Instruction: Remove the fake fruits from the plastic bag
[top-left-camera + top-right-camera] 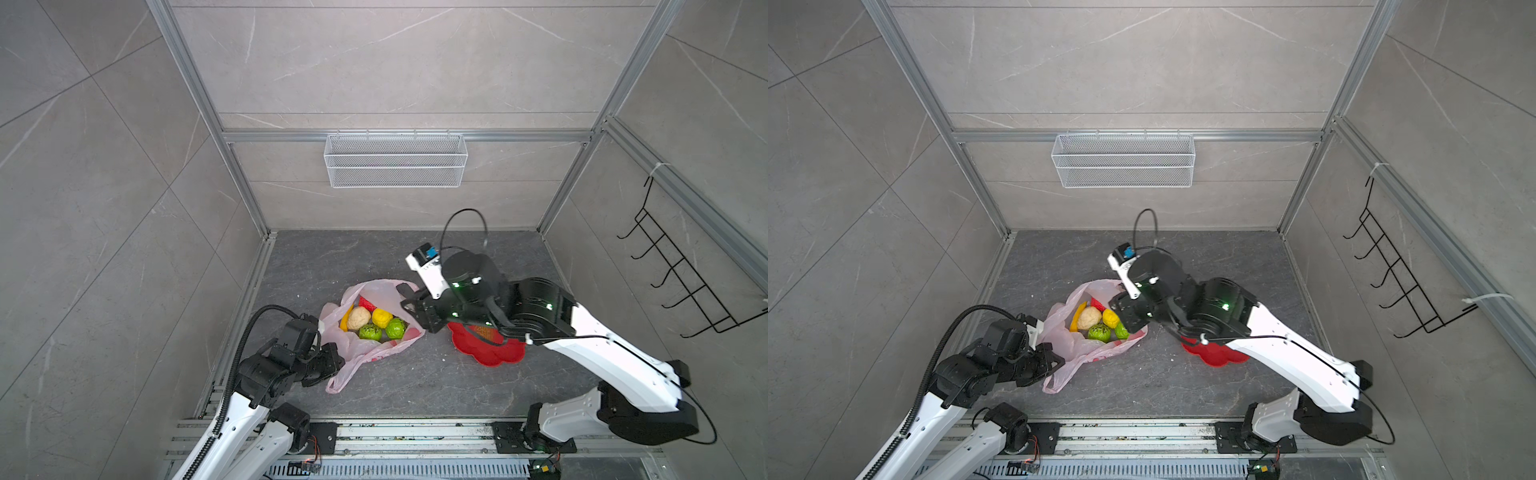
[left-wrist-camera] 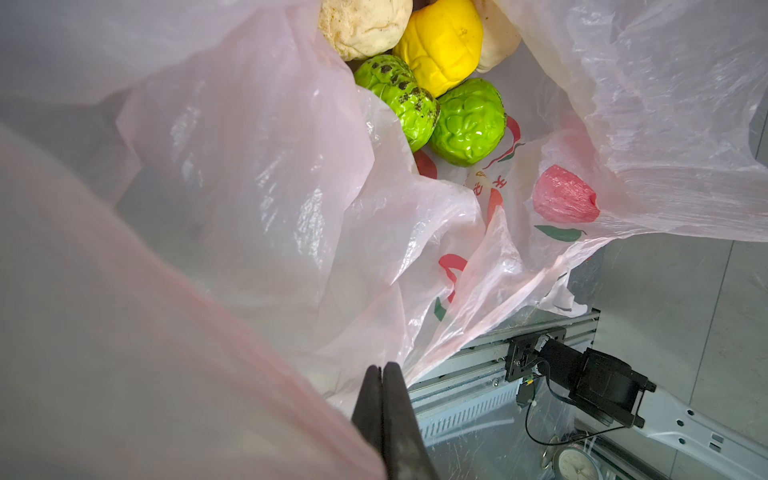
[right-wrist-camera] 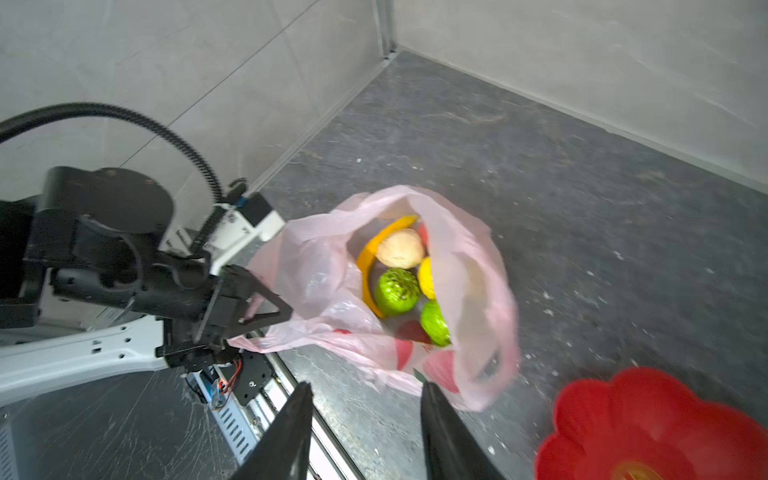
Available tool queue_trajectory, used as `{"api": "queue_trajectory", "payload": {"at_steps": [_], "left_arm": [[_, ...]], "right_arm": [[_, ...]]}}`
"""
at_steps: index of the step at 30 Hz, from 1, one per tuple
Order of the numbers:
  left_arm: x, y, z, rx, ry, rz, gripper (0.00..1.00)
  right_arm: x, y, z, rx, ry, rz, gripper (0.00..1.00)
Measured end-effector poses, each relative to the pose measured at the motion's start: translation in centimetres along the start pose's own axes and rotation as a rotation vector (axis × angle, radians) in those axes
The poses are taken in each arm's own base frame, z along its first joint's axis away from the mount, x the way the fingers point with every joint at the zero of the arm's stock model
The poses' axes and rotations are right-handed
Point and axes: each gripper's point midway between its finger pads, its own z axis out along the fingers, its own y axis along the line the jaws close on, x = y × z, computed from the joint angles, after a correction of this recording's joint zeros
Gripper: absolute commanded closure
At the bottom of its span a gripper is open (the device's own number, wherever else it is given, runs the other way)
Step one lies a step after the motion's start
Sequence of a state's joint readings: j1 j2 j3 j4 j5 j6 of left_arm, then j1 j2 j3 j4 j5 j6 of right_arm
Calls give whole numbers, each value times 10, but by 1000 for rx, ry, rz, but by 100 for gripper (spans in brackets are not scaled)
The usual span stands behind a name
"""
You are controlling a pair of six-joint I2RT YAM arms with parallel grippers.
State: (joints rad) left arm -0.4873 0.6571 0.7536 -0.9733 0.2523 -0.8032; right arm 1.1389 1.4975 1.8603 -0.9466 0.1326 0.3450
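**Legible markings: none confirmed**

In the left wrist view we note a few red printed characters (image 2: 500,183) on the plastic bag (image 2: 266,174), set among its red and green picture prints. They show through creased film, and we cannot read them. A small round dial (image 2: 578,462) by the rail carries marks too small to read.

The plastic bag (image 1: 1064,334) lies open on the dark counter (image 1: 1183,388), the fake fruits (image 1: 1090,317) clustered inside. The left hand (image 1: 1058,360) meets its left edge and the right hand (image 1: 1120,312) hangs over its right rim.
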Motion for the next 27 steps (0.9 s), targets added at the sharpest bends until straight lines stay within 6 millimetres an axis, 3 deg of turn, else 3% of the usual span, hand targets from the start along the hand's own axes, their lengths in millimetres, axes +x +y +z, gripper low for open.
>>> {"api": "queue_trajectory", "payload": {"at_steps": [4,7,10,13,21,27], "left_arm": [[0,-3,1,7,-2,19,100],[3,-3,3,10,3,25,100],[5,-2,5,6,11,23,100],[6,-1,6,3,13,22,100],[6,1,12,-25,40,11,100],[5,1,19,-39,62,7,100]], "right_arm": [[20,27,79,-33,103,-4,66],[48,24,137,-7,189,20,69],[74,11,173,13,261,65,71],[89,-13,191,48,304,117,72],[90,-57,204,130,313,175,75],[113,-99,218,227,358,203,76]]}}
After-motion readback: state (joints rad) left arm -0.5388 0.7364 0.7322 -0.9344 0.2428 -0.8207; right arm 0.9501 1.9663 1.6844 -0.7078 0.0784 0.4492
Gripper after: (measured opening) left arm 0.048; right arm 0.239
